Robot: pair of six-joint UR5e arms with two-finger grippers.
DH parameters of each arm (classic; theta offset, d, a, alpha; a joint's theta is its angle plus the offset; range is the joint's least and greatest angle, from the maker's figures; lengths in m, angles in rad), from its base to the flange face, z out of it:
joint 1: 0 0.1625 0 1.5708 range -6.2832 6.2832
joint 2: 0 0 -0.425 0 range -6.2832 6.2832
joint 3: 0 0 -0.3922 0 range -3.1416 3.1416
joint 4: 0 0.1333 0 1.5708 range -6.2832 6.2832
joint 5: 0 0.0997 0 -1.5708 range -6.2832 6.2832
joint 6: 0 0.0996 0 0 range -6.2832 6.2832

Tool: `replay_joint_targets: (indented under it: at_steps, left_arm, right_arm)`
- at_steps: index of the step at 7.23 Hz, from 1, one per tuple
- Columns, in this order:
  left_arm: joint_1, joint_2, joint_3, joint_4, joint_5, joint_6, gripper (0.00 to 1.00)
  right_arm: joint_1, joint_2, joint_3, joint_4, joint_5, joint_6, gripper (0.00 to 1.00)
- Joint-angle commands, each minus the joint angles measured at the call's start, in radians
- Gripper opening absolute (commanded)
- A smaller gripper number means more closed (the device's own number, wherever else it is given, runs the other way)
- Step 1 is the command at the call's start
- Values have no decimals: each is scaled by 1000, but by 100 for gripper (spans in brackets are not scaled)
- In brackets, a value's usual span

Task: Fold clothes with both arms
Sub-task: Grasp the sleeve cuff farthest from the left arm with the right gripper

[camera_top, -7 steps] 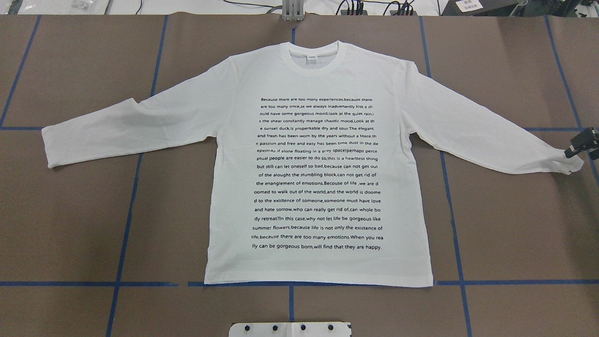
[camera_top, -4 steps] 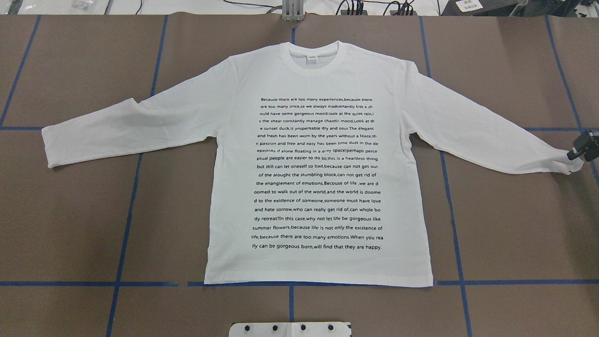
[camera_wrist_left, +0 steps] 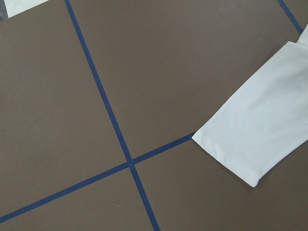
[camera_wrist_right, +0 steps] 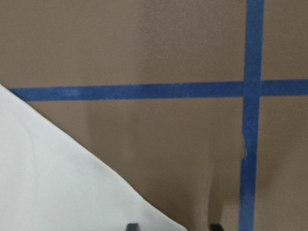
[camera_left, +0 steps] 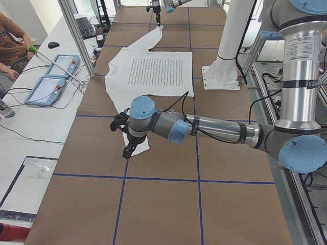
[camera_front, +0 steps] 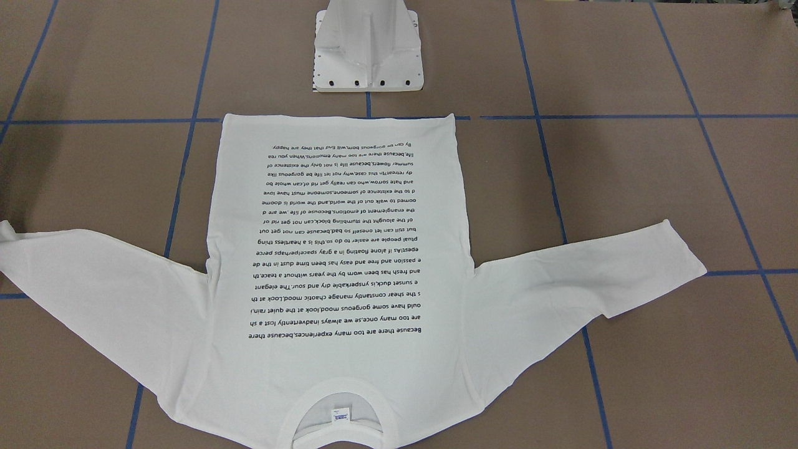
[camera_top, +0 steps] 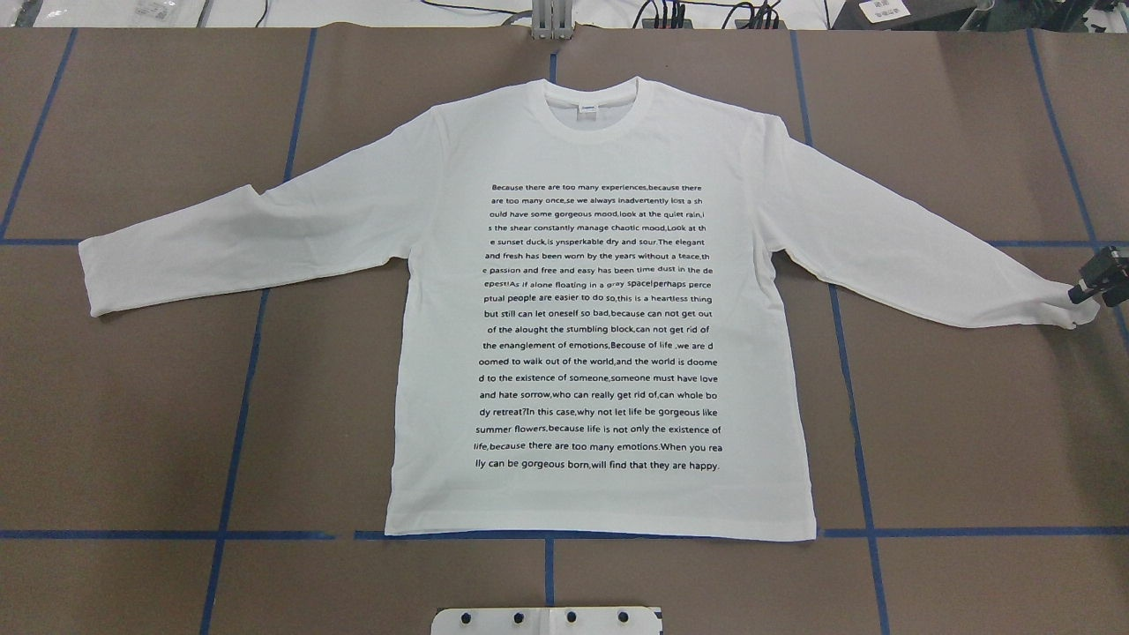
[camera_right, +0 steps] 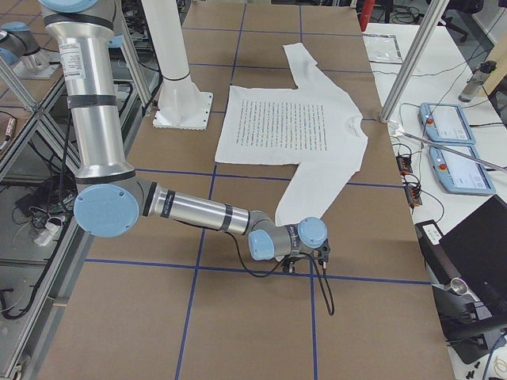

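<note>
**A:** Where's the T-shirt (camera_top: 600, 309)?

**B:** It's flat on the brown bench (camera_top: 132, 423), print side up. The collar (camera_top: 593, 97) is on the far side from the robot. The hem (camera_top: 600, 532) runs along a line of blue tape (camera_top: 176, 534), near the white pedestal base (camera_front: 369, 47). Both sleeves are spread wide, one to each side, slanting a little toward the robot.

**A:** And the right claw (camera_top: 1098, 280)?

**B:** It's down at the end of the right sleeve, touching the cuff (camera_top: 1072, 309), which is slightly bunched there. In the wrist view the two fingertips (camera_wrist_right: 132, 226) are spread apart. One is over the white cloth and the other over bare bench, so the edge of the cloth runs between them. It isn't pinching anything.

**A:** The left claw (camera_left: 129, 150)?

**B:** It hangs high over the bench at the end of the left arm (camera_left: 219, 130), well above the left cuff (camera_wrist_left: 240, 144). Only the side camera shows it, so I cannot tell if it is spread or pressed together. Its wrist camera shows that cuff lying flat by a crossing of tape lines, with no fingers in view.
</note>
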Motion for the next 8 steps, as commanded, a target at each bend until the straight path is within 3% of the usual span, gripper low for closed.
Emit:
replay_joint_targets:
  at_steps: [1,3,4,5,6,8]
  left_arm:
    - [0,-1,-2,0,0,0,100]
    - [0,0,-6,0,0,0,100]
    - [0,1,-8,0,0,0,100]
    - [0,1,-9,0,0,0,100]
    - [0,1,-17,3,0,0,100]
    - [0,2,-17,3,0,0,100]
  right_arm:
    - [-1,0,-7,-3,0,4,54]
    - [-4,0,-11,-3,0,7,54]
    - [-6,0,-11,-3,0,8,44]
    - [-6,0,-16,-3,0,7,11]
    - [-6,0,-19,-3,2,7,0]
    - [-6,0,-16,-3,18,8,0]
